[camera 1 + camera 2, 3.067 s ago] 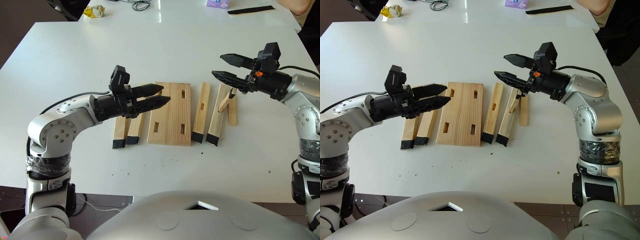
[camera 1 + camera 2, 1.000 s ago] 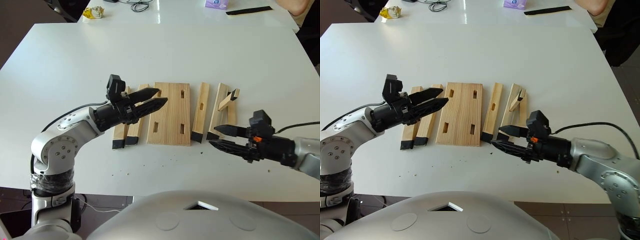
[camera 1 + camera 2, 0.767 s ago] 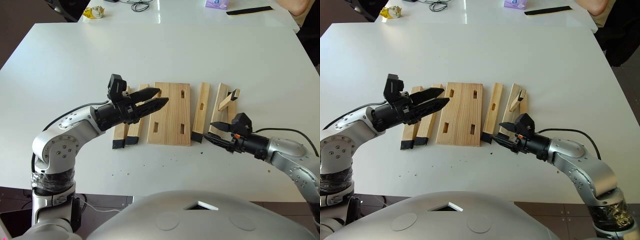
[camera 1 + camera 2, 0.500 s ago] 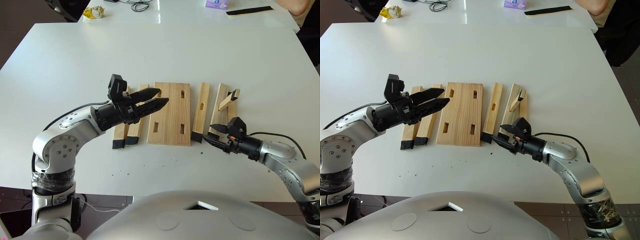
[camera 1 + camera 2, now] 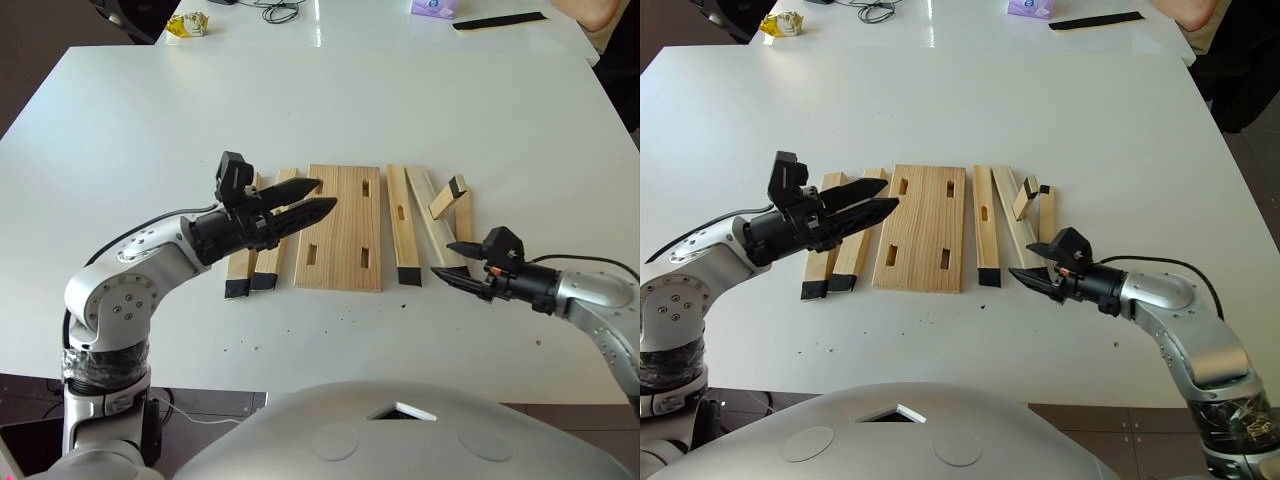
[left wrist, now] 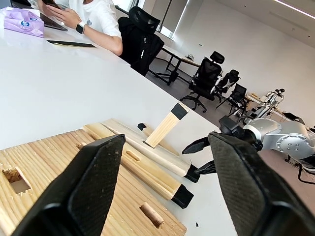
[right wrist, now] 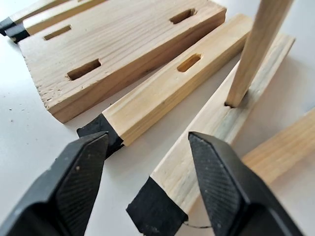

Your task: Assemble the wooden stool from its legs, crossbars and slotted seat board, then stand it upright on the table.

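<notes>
Grasp step: right gripper (image 5: 441, 257) jaws open, empty, at leg (image 5: 432, 218) right of seat board (image 5: 340, 225); left gripper (image 5: 326, 192) likewise open, empty. Next: clamp leg.

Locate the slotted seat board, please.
Left eye view: the slotted seat board lies flat on the table, two legs at its left, another leg close at its right.

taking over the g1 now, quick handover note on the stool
Left gripper: open, empty, hovering over the left edge of the seat board.
Right gripper: open, empty, low at the black-capped end of the rightmost leg.
Parts: board flat, two legs each side; one crossbar leans up from the rightmost leg's slot, second crossbar flat beside it.
Done: that one joint at most. Left: every other joint, then stand it upright.
</notes>
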`<action>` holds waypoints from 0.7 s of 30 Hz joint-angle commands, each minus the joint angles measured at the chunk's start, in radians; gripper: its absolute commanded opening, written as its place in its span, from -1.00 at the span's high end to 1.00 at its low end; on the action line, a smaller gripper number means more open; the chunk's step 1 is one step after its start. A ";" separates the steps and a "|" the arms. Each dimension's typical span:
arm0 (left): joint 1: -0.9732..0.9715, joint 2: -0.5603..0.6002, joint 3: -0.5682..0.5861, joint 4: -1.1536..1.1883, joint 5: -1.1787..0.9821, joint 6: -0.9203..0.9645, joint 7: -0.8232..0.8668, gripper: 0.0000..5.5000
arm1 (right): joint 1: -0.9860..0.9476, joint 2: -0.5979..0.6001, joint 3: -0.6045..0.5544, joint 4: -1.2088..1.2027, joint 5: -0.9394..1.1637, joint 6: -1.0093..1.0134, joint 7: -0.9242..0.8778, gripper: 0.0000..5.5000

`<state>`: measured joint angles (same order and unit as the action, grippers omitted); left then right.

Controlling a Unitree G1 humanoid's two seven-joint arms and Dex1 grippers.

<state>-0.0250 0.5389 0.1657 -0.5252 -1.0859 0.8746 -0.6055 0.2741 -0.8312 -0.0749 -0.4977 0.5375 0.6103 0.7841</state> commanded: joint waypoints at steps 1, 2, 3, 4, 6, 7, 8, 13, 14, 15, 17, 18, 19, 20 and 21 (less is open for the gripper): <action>0.029 -0.005 0.020 -0.033 -0.011 -0.017 0.027 -0.15 | 0.002 -0.004 -0.084 -0.101 0.085 0.119 -0.048 -0.08; 0.036 -0.006 0.021 -0.037 -0.011 -0.021 0.032 -0.15 | 0.005 0.004 -0.095 -0.128 0.101 0.151 -0.071 -0.08; 0.042 -0.007 0.022 -0.041 -0.011 -0.025 0.037 -0.15 | 0.008 0.013 -0.099 -0.153 0.105 0.177 -0.099 -0.08; 0.047 -0.009 0.023 -0.044 -0.012 -0.028 0.042 -0.15 | 0.013 0.023 -0.096 -0.176 0.101 0.200 -0.132 -0.08; 0.049 -0.011 0.021 -0.045 -0.012 -0.033 0.047 -0.15 | 0.025 0.042 -0.091 -0.197 0.079 0.242 -0.200 -0.08; 0.051 -0.011 0.022 -0.047 -0.013 -0.035 0.050 -0.15 | 0.029 0.049 -0.087 -0.194 0.060 0.257 -0.233 -0.08; 0.052 -0.010 0.021 -0.048 -0.014 -0.037 0.052 -0.15 | 0.040 0.061 -0.089 -0.185 0.041 0.280 -0.270 -0.08; 0.061 -0.006 0.028 -0.054 -0.021 -0.042 0.064 -0.15 | 0.092 0.156 -0.137 -0.193 0.015 0.378 -0.422 -0.08; 0.063 -0.006 0.029 -0.056 -0.022 -0.043 0.067 -0.15 | 0.093 0.179 -0.145 -0.202 0.026 0.398 -0.439 -0.08; 0.065 -0.007 0.030 -0.057 -0.022 -0.044 0.070 -0.15 | 0.090 0.202 -0.153 -0.211 0.039 0.420 -0.456 -0.08; 0.067 -0.007 0.030 -0.059 -0.023 -0.046 0.074 -0.15 | 0.073 0.257 -0.180 -0.235 0.083 0.472 -0.486 -0.08; 0.068 -0.008 0.031 -0.061 -0.023 -0.047 0.077 -0.15 | 0.057 0.285 -0.197 -0.246 0.107 0.499 -0.503 -0.08; 0.069 -0.008 0.031 -0.062 -0.024 -0.048 0.078 -0.15 | 0.042 0.312 -0.218 -0.256 0.128 0.526 -0.523 -0.08; 0.071 -0.008 0.032 -0.064 -0.024 -0.049 0.080 -0.15 | 0.024 0.335 -0.239 -0.266 0.147 0.554 -0.545 -0.08; 0.073 -0.008 0.033 -0.065 -0.025 -0.050 0.081 -0.15 | 0.005 0.359 -0.262 -0.280 0.171 0.582 -0.566 -0.08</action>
<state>0.0413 0.5286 0.1934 -0.5805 -1.1066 0.8315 -0.5401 0.3247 -0.5157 -0.2846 -0.7417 0.6633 1.1286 0.2642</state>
